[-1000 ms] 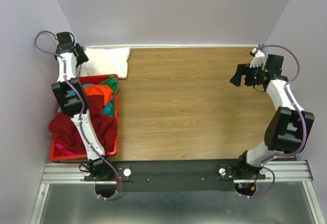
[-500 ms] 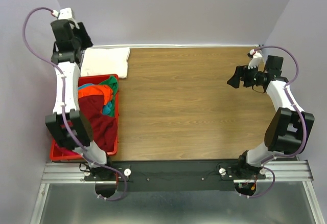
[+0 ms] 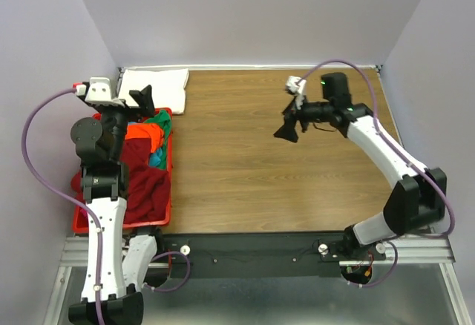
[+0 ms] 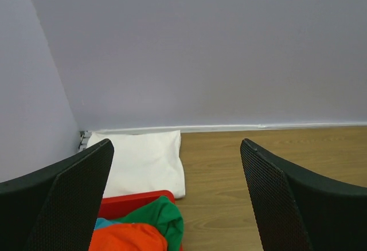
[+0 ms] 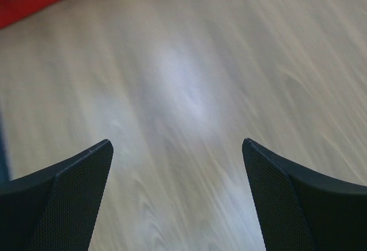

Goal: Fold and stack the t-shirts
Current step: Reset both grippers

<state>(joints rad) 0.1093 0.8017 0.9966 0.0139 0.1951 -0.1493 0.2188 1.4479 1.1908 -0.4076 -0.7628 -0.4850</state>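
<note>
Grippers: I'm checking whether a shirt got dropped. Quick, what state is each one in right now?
Left gripper: open, holding nothing.
Right gripper: open, holding nothing.

I see three plain lilac walls closing the space in: the back wall (image 3: 252,13), the left wall (image 3: 37,58) and the right wall (image 3: 438,58). The surface (image 3: 245,184) is brown wood grain, met at its far edge by a thin white strip (image 3: 282,66). Along its near edge runs a ribbed metal rail (image 3: 89,248), with a grey metal sheet (image 3: 252,301) below it. The light is soft and even, and a pale sheen (image 5: 183,85) lies on the wood.
</note>
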